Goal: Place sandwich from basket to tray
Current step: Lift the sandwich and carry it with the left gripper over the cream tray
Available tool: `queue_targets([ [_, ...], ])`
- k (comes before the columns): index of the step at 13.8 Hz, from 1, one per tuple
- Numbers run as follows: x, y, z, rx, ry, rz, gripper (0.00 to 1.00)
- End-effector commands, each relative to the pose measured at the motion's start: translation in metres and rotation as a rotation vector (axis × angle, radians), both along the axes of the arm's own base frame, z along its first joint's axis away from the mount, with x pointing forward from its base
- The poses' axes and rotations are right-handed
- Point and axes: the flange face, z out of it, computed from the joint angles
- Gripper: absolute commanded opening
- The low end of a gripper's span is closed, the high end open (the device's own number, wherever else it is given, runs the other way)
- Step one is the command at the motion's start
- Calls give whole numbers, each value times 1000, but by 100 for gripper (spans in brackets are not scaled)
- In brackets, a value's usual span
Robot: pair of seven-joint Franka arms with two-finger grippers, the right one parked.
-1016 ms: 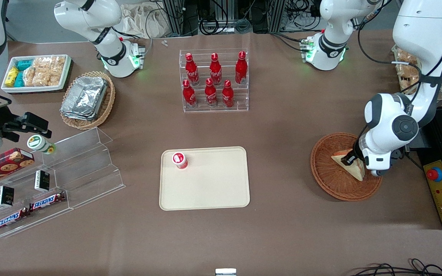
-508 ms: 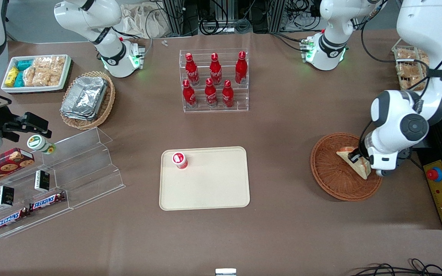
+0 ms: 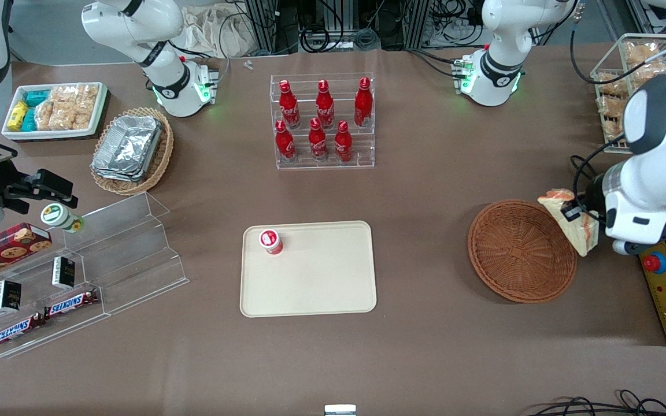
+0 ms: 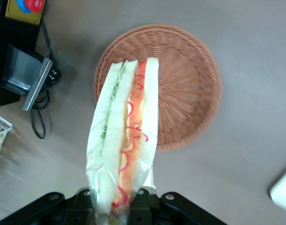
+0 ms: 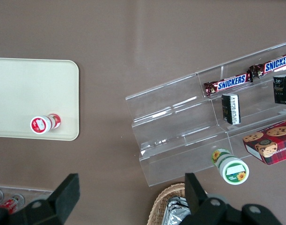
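Observation:
My left gripper (image 3: 573,215) is shut on the sandwich (image 3: 571,226), a pale wedge in clear wrap, and holds it in the air over the rim of the basket (image 3: 521,249) at the working arm's end. The wrist view shows the sandwich (image 4: 125,136) edge-on with red and green filling, pinched between the gripper (image 4: 121,206) jaws, with the empty reddish-brown basket (image 4: 185,89) below it. The beige tray (image 3: 321,277) lies mid-table with a small red-capped container (image 3: 270,241) in one corner.
A clear rack of red bottles (image 3: 322,122) stands farther from the camera than the tray. A control box with a red button (image 3: 655,263) sits beside the basket. Toward the parked arm's end are a clear stepped shelf (image 3: 107,254) with snacks, an oval basket of foil containers (image 3: 132,149) and a white snack tray (image 3: 55,110).
The gripper has lifted the sandwich out of the basket and carried it up toward the basket's rim at the working arm's end. The basket now lies empty.

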Motion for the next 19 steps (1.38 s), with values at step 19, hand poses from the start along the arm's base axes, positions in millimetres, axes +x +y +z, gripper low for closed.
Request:
queue_targets([
  [19, -47, -404, -263, -241, -10, -467, 0],
])
